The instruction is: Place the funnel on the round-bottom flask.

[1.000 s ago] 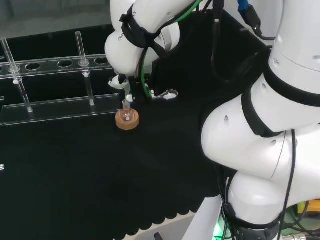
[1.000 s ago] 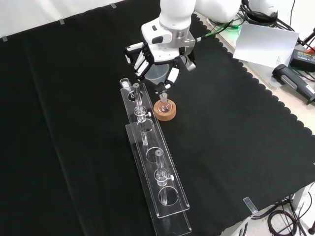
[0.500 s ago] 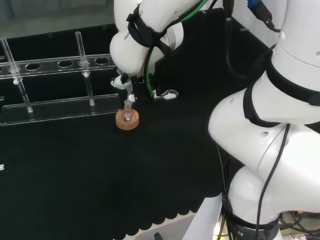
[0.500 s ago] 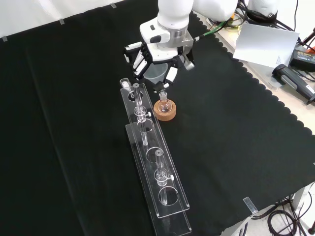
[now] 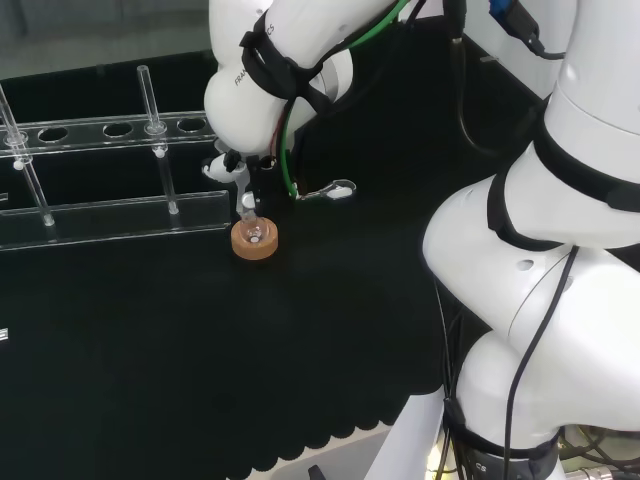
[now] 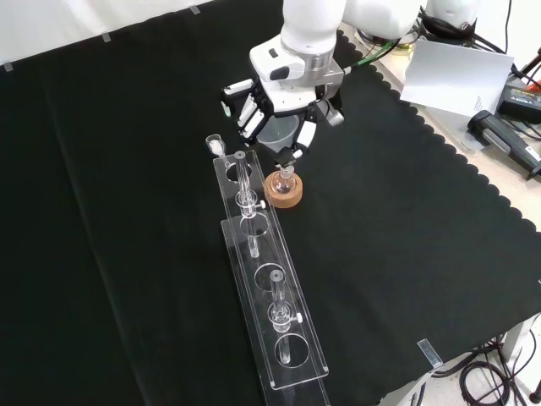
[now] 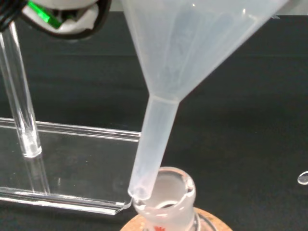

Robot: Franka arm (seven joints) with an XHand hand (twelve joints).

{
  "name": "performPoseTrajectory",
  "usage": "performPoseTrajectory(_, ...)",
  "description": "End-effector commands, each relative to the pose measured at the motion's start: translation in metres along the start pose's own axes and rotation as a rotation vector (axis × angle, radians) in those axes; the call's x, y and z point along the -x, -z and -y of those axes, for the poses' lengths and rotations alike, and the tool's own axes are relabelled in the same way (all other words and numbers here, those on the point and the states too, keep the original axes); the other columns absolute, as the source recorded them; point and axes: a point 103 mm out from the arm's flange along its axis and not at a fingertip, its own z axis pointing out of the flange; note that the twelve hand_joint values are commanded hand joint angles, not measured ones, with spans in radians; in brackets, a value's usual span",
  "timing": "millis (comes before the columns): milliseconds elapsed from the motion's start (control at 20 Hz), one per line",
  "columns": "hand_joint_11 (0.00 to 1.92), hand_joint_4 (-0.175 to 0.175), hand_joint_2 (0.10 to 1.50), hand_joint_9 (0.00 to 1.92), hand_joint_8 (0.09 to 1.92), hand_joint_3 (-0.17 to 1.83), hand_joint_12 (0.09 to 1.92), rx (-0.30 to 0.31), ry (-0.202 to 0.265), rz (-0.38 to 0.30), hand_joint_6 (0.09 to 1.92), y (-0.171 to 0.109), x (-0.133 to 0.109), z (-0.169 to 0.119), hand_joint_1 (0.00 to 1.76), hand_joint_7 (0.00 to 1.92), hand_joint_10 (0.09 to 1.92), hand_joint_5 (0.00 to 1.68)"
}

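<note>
Head behind, front opposite, wrist close

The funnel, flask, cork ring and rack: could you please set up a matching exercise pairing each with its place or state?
Things:
1. funnel
2. flask
3. cork ring
4. rack

States:
A. lies long and clear beside the ring
B. held in the hand, stem tip at the flask's mouth
C. tan stand on the cloth
D. sits in the ring, neck up

Pairs: 1-B, 2-D, 3-C, 4-A
</note>
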Motion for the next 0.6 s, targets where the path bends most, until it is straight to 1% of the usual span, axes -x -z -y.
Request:
performPoseTrajectory(50,0.15,0.175,0.74,1.26,0.90,0.65,1.58,-0.011,-0.059,-0.006,1.00,-0.0085,0.0298,-0.0093,1.06,1.32,0.26,1.07)
performPoseTrajectory(600,0.15,0.175,0.74,1.26,0.90,0.66,1.58,-0.015,-0.047,-0.013,1.00,-0.0130,0.0303,-0.0095,1.06,1.33,0.26,1.08)
